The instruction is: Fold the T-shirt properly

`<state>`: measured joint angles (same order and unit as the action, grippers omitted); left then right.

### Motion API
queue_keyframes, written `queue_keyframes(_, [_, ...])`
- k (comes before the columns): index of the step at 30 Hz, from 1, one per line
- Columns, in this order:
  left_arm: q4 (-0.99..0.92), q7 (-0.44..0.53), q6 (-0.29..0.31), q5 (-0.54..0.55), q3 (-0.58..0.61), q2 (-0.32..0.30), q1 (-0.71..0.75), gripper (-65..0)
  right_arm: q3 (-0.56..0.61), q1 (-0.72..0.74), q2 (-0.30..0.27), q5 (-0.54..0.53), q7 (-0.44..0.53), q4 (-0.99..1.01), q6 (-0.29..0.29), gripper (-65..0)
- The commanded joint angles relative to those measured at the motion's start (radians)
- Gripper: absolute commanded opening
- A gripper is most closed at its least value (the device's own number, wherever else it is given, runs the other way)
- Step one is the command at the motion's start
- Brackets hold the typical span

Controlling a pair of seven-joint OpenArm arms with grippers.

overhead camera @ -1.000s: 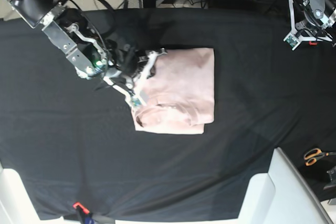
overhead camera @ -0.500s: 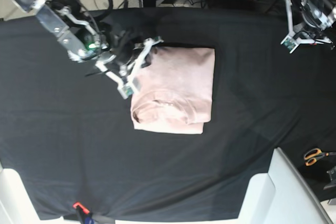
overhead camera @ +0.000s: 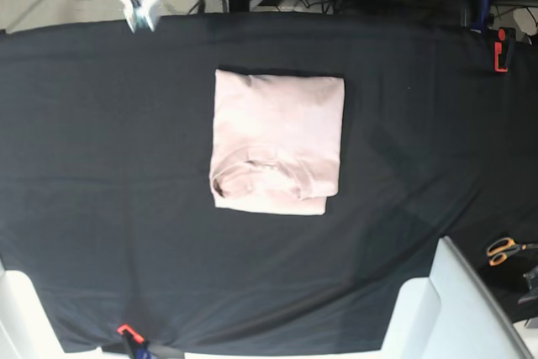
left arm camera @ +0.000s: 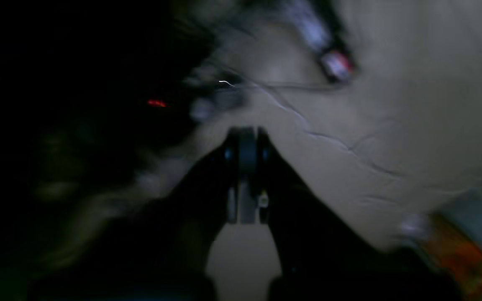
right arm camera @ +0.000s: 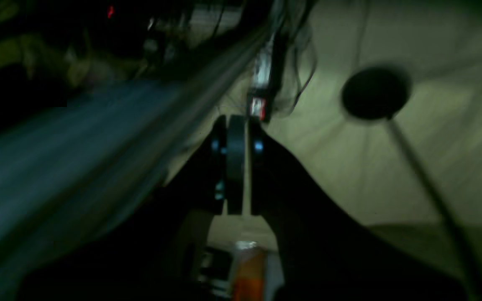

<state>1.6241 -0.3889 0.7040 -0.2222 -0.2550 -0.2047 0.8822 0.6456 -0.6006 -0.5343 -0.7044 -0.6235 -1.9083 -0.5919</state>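
Now that I have drawn both arms away, the pale pink cotton T-shirt (overhead camera: 277,142) lies folded in a compact rectangle mid-surface (overhead camera: 437,124), untouched. My right pincer (right arm camera: 237,165) and left pincer (left arm camera: 245,175) are pressed together, empty; folding appears complete.

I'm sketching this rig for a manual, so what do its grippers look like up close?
In both wrist views the left gripper and right gripper look alike: two broad black fingers tapering to a narrow tip with grey inner faces and small blue dots near the tip. In the base view the right gripper shows white, skeletal finger links.
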Motion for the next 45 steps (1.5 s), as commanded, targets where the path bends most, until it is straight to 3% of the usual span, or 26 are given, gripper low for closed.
queue_keyframes(1, [-0.049, 0.026, -0.006, -0.001, 0.03, -0.011, 0.004, -65.0, -0.03, -0.029, -0.005, 0.007, 0.018, 0.011, -0.009, -62.9])
queue_keyframes(2, [-0.117, 0.061, -0.006, -0.009, 0.061, -0.017, -0.01, -65.0, -0.043, -0.046, 0.013, 0.009, 0.029, 0.046, -0.007, -62.9])
queue_keyframes(5, [-0.381, 0.207, -0.136, -0.015, 0.179, -0.026, -0.096, -65.0, -0.033, -0.005, 0.066, 0.009, 0.037, 0.26, 0.026, -62.7])
queue_keyframes(8, [-0.712, 0.35, -0.251, -0.013, 0.3, -0.025, -0.254, -65.0, 0.013, 0.1, 0.142, 0.009, 0.052, 0.56, 0.191, -63.3])
queue_keyframes(12, [-1.247, 0.557, -0.287, -0.004, 0.441, 0.014, -0.515, -65.0, 0.035, 0.256, 0.283, 0.009, 0.166, 1.053, 0.416, -63.3])
queue_keyframes(14, [-1.47, 0.64, -0.287, -0.004, 0.474, 0.043, -0.627, -65.0, 0.035, 0.333, 0.354, 0.01, 0.274, 1.332, 0.474, -63.3])
queue_keyframes(16, [-1.616, 0.706, -0.287, -0.01, 0.492, 0.066, -0.711, -65.0, 0.036, 0.405, 0.423, 0.01, 0.448, 1.608, 0.537, -63.0])
queue_keyframes(19, [-1.599, 0.718, -0.292, -0.004, 0.481, 0.069, -0.745, -65.0, 0.036, 0.446, 0.475, 0.01, 0.767, 1.846, 0.608, -62.7])
queue_keyframes(20, [-1.577, 0.718, -0.312, -0.003, 0.48, 0.069, -0.746, -65.0, 0.036, 0.448, 0.475, 0.009, 0.874, 1.872, 0.619, -62.7])
queue_keyframes(22, [-1.544, 0.718, -0.379, -0.003, 0.48, 0.069, -0.746, -65.0, 0.027, 0.445, 0.475, 0.001, 1.0, 1.885, 0.62, -62.7])
queue_keyframes(28, [-1.593, 0.718, -0.557, -0.015, 0.492, 0.063, -0.783, -65.0, 0.006, 0.419, 0.481, -0.002, 1.026, 1.877, 0.619, -63.5])
queue_keyframes(36, [-1.602, 0.718, -0.568, -0.013, 0.494, 0.06, -0.788, -65.0, -0.323, 0.402, 0.504, 0.004, 1.026, 1.885, 0.619, -62.9])
queue_keyframes(45, [-1.593, 0.724, -0.568, -0.013, 0.492, 0.063, -0.815, -65.0, -0.335, 0.422, 0.5, 0.004, 1.026, 1.877, 0.619, -62.9])
